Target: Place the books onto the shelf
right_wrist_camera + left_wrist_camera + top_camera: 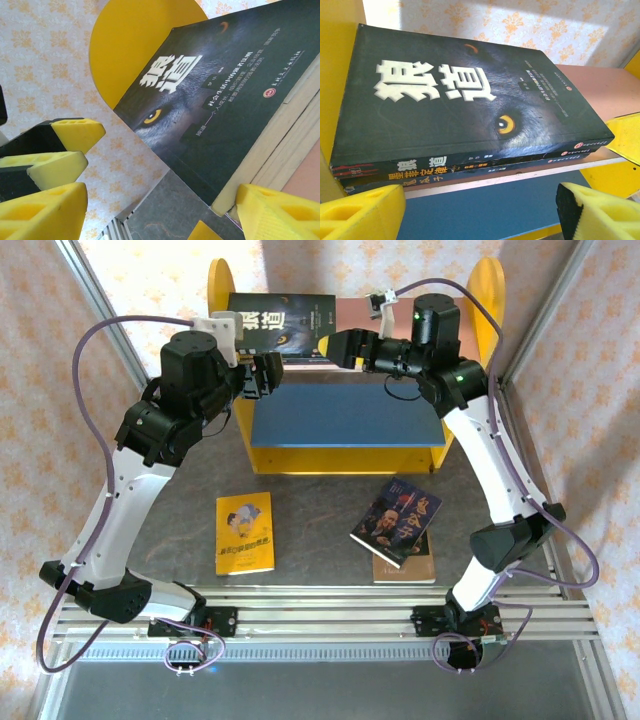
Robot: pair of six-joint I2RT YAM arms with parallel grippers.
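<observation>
I have both hands up at the shelf (345, 415). A stack of books (283, 332) lies flat on the left part of its pink upper board (600, 90), against the left yellow side panel (337, 60). The top one is the black wolf-cover book (470, 100), and I count two more spines under it. My left hand (268, 375) hovers at the near side of the stack, facing the spines, its fingers spread wide with nothing between them. My right hand (336, 346) is at the stack's right edge, also wide open and gripping nothing, with one pad (275, 212) just beside the stack's corner. On the table (310, 510), nearer than the shelf, the yellow book (245, 533) lies flat on the left. On the right a dark blue book (397, 520) rests askew on the brown book (415, 568).
</observation>
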